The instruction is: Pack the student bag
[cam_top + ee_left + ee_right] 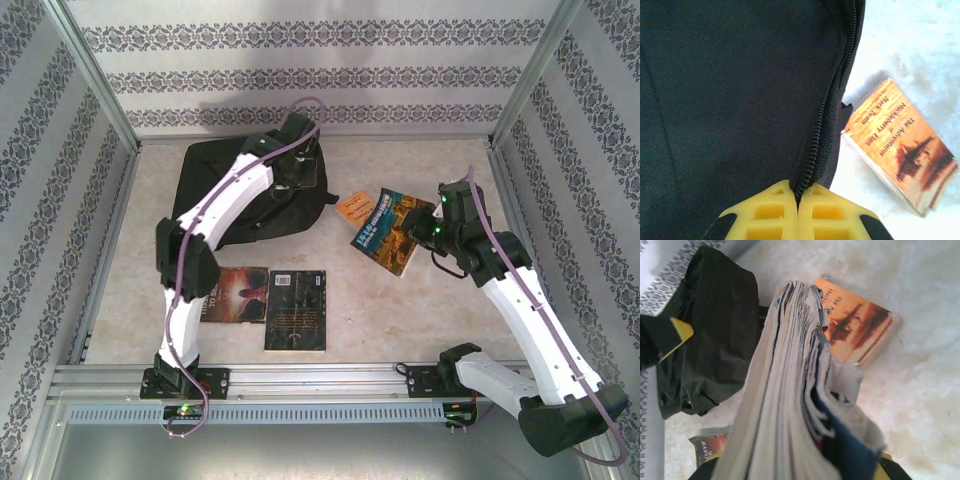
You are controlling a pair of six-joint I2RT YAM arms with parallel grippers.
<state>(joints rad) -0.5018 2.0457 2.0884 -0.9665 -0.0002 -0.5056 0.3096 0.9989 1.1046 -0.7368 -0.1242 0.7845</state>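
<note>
Seen from above, the left arm covers the middle of the large black soft fabric backpack and one end of the reddish-brown flat paperback, while in the right wrist view the thick blue-covered paperback, blurred, runs off the bottom edge and hides a corner of the orange paperback.

That bag is matt black woven cloth, zip teeth faintly shiny, and the yellow fingers are smooth matt plastic. The orange book has a glossy paper cover; the blue book shows ruffled, rough paper edges. The table looks pale, mottled, matt, with a brushed metal rail near.
</note>
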